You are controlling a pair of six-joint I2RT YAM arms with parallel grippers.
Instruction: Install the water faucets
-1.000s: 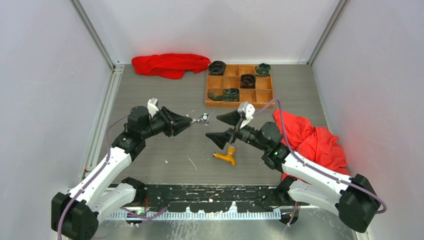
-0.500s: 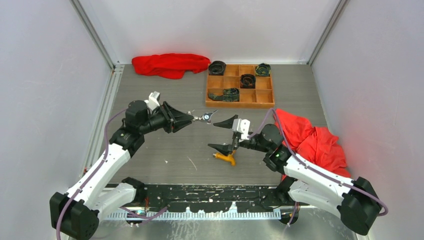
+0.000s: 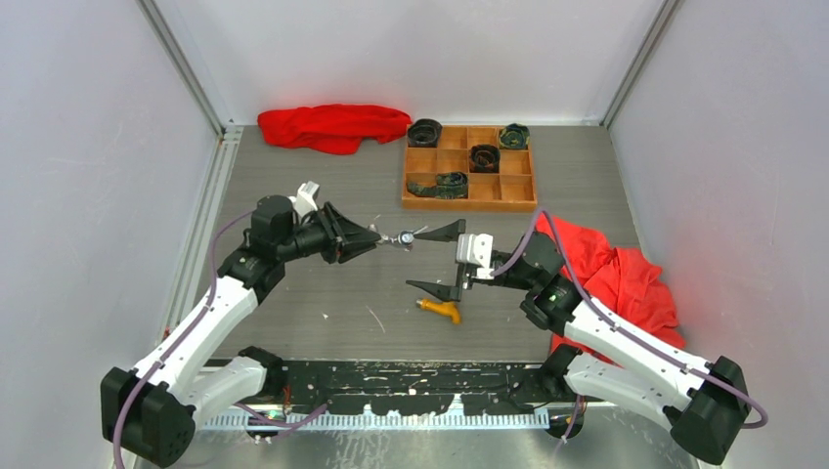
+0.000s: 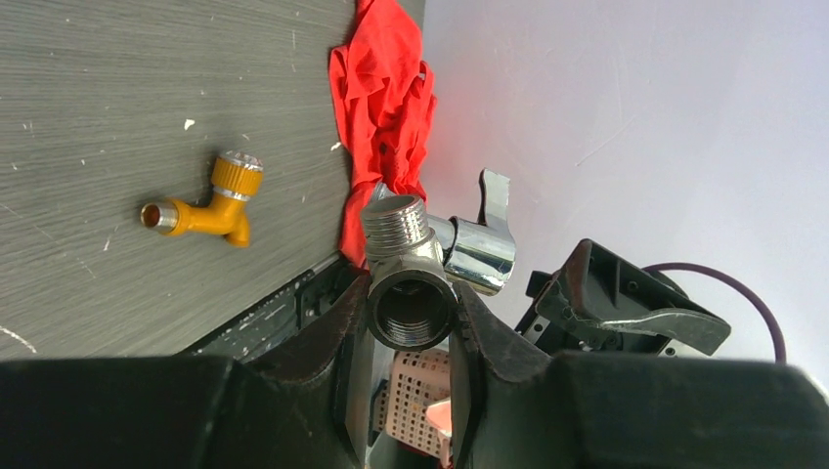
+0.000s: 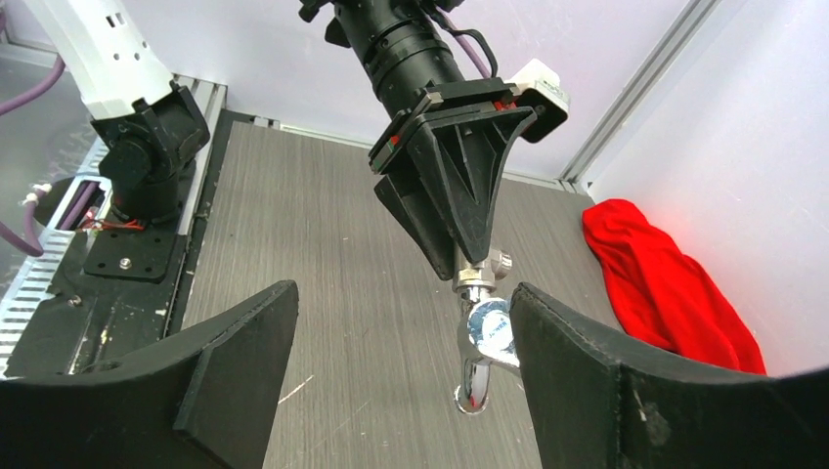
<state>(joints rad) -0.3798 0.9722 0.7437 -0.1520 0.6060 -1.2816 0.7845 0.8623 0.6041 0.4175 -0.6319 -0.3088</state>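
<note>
**Silver faucet held up between the grippers, orange-yellow faucet lying on the table**

Nearest the bases, the orange-yellow faucet (image 3: pixel 439 309) is seen lying untouched on the table (image 3: pixel 293 293), near the right gripper (image 3: pixel 414 261), whose jaws are spread wide. The silver faucet (image 3: pixel 401 237) is clamped by its threaded body in the left gripper (image 3: pixel 379 237) and is held off the table, just off the tip of the right gripper's back finger. Farther back, a wooden tray (image 3: pixel 469 202) and a red cloth (image 3: pixel 332 125) are seen.

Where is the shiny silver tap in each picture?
Top view: the silver tap is in the middle, at the tip of the left gripper.
Left wrist view: bottom centre, pinched between the fingers.
Right wrist view: low, right of centre, hanging under those fingers.
Shared landmark: the left gripper holding it shows in all three.
</note>
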